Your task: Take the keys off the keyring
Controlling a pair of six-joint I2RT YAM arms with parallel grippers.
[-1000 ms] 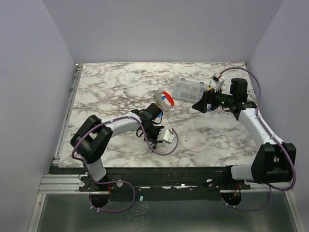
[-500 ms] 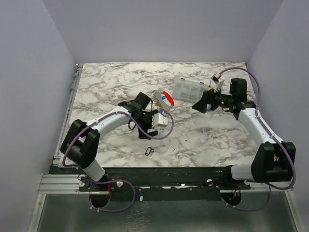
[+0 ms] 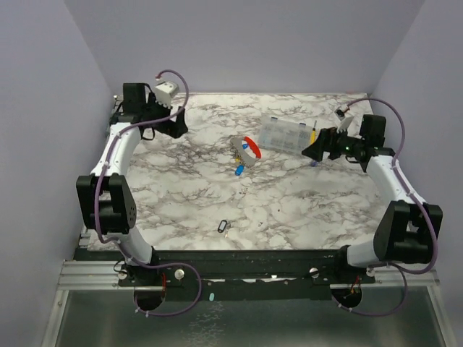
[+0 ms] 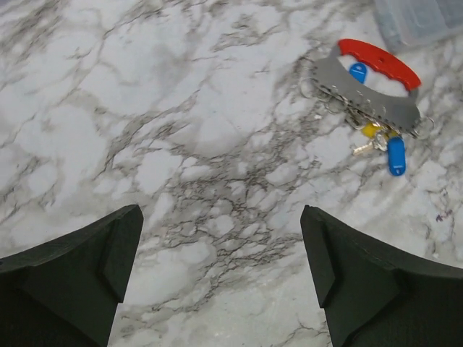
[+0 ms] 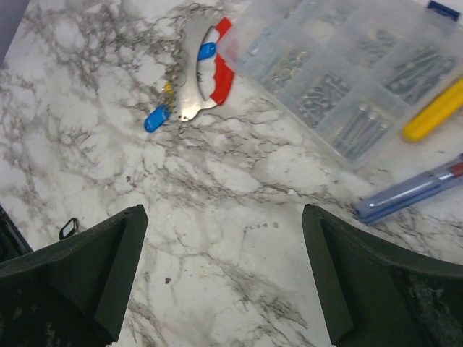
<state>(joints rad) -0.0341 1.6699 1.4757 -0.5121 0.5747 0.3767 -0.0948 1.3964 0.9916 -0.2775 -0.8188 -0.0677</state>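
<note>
Both pincers gape wide, holding nothing: left gripper near the table's upper-left edge, right gripper beside the parts box. The keys lie mid-frame on open marble.

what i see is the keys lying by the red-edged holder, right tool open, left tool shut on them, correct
No: the left tool is open and empty, far from the keys, as the left wrist view shows. The keys do lie by the red-edged holder, the right tool open.
</note>
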